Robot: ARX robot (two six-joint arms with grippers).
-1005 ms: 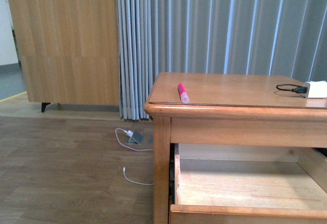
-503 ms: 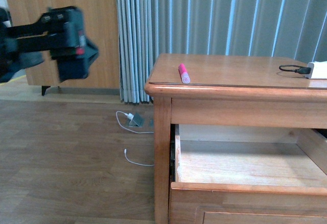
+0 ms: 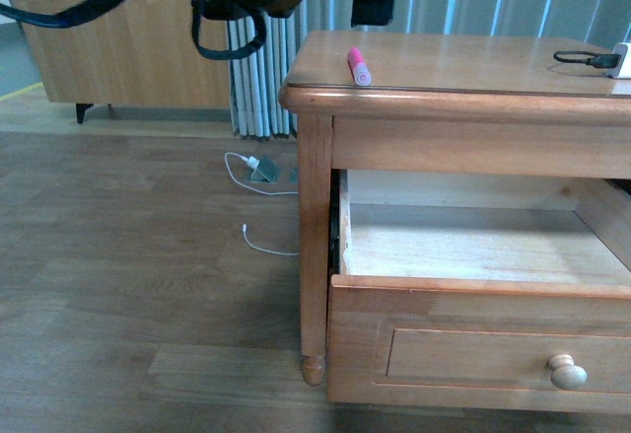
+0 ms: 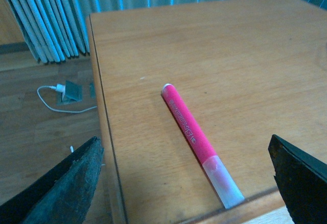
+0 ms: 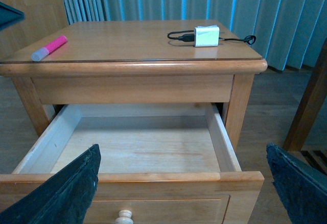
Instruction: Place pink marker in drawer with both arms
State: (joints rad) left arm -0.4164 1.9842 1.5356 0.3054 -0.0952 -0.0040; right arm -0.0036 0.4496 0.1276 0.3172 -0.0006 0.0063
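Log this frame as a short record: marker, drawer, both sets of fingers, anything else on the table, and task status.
marker: lying on the table top, near its front left corner
drawer: pulled open, nothing inside
left fingers: open, spread to either side of the marker, not gripping it
right fingers: open, holding nothing, facing the open drawer
other: white charger on the table's right side
status: marker not yet picked up
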